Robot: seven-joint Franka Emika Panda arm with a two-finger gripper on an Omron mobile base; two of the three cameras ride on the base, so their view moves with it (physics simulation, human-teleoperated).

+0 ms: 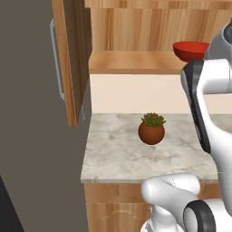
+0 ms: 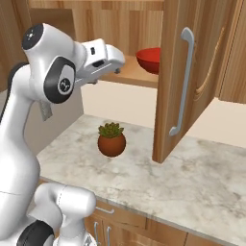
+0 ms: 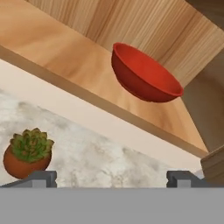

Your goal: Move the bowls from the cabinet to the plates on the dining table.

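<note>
Hand view: red bowl point(image 3: 144, 74) is seen on the cabinet shelf point(image 3: 65, 57), with gripper point(image 3: 111, 178) spread wide and empty, aimed at the bowl, likely for a rim grasp. Potted succulent point(image 3: 28, 153) is set on the marble counter point(image 3: 109, 157) below the bowl. Cabinet door point(image 2: 192, 72) is swung open beside the bowl.

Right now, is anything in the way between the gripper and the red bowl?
Nothing visible is. The open gripper faces the red bowl on the cabinet shelf with bare space between. The potted plant sits lower, on the counter.
</note>
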